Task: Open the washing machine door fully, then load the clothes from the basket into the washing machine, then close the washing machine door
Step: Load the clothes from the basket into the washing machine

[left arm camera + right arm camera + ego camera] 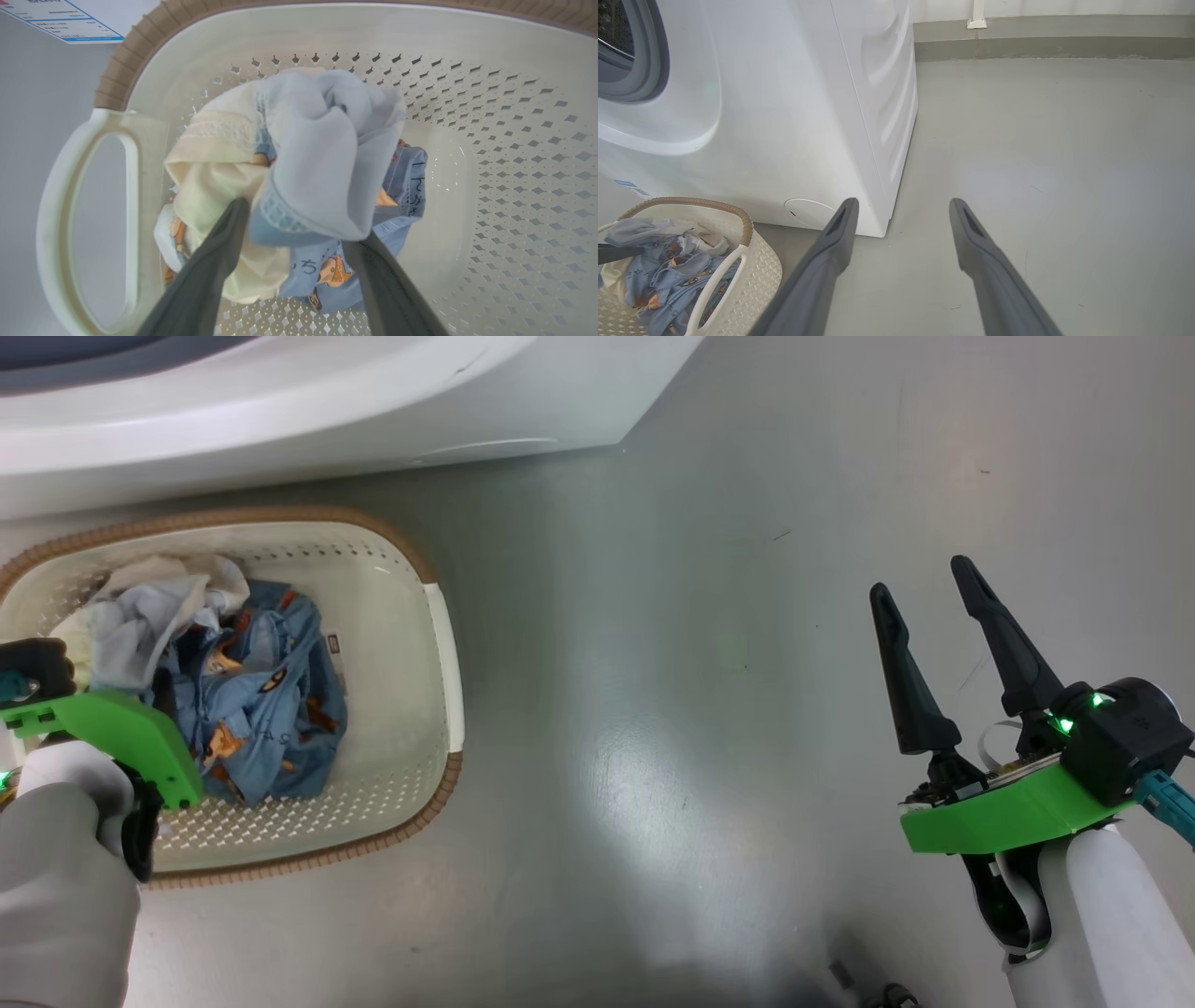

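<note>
Loading is in hand, I judge: the left pincer (294, 219), spread wide, straddles the crumpled light-blue and cream clothes (322, 158) in the cream perforated plastic basket (514, 140) on the grey floor (700, 709) beside the white washing machine (784, 116) and must next close and lift, while the right pincer (920, 577) gapes empty.

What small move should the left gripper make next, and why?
Probably close the left gripper. Its fingers sit spread on either side of the bunched clothes in the basket, so nothing looks clamped yet. Gripping must come before lifting toward the washing machine.
</note>
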You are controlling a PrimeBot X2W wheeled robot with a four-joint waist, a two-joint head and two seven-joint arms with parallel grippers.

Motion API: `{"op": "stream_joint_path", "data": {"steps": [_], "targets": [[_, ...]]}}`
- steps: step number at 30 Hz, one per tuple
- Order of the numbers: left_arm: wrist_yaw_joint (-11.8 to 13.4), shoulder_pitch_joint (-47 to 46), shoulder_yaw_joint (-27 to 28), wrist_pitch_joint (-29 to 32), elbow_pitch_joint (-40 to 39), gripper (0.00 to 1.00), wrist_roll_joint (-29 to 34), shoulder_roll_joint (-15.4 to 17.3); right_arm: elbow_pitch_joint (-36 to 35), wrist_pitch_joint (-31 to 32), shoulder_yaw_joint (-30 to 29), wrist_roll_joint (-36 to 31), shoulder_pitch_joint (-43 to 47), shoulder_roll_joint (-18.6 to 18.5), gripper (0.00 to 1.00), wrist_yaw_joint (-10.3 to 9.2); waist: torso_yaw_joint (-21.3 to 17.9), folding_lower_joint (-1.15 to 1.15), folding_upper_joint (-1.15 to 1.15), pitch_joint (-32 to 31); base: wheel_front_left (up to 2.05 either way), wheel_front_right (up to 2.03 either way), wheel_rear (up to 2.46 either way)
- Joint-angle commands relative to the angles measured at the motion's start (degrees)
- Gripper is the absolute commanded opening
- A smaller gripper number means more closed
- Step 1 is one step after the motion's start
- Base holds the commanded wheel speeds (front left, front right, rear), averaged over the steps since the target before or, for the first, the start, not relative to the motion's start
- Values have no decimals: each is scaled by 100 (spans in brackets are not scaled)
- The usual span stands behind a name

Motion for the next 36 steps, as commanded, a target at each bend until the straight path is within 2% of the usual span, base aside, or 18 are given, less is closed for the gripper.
{"op": "stream_joint_path", "data": {"steps": [1, 2, 3, 5, 13, 20, 36], "targets": [[23, -2, 80, 11, -16, 73, -70, 306, -144, -27, 119, -26, 42, 23, 100, 8, 0, 0, 0, 8, 0, 0, 0], [11, -2, 71, 29, -16, 42, -73, 303, -142, -27, 121, -27, 42, 20, 100, 8, 3, 0, 0, 3, 0, 0, 0], [4, -1, 66, 38, -16, 31, -78, 300, -139, -27, 123, -28, 44, 16, 100, 8, 6, 0, 0, -4, 0, 0, 0], [-19, 11, 63, 52, -16, 0, -98, 290, -132, -27, 129, -27, 47, 5, 100, 8, 9, 0, 0, -25, 0, 0, 0], [-69, 45, 52, -8, -16, 0, -155, 247, -112, -27, 128, -29, 45, -25, 100, 8, 44, 0, 0, -110, 0, 0, 0], [-179, 212, 188, -291, -16, 0, -379, 108, -46, -27, 98, -19, 94, -42, 100, 8, 182, 0, 0, -412, 0, 0, 0], [-461, 755, 135, -1000, -122, 0, -536, -226, 143, -27, -20, 99, 503, -257, 100, 8, 451, 0, 0, -1560, 0, 0, 0]]}}
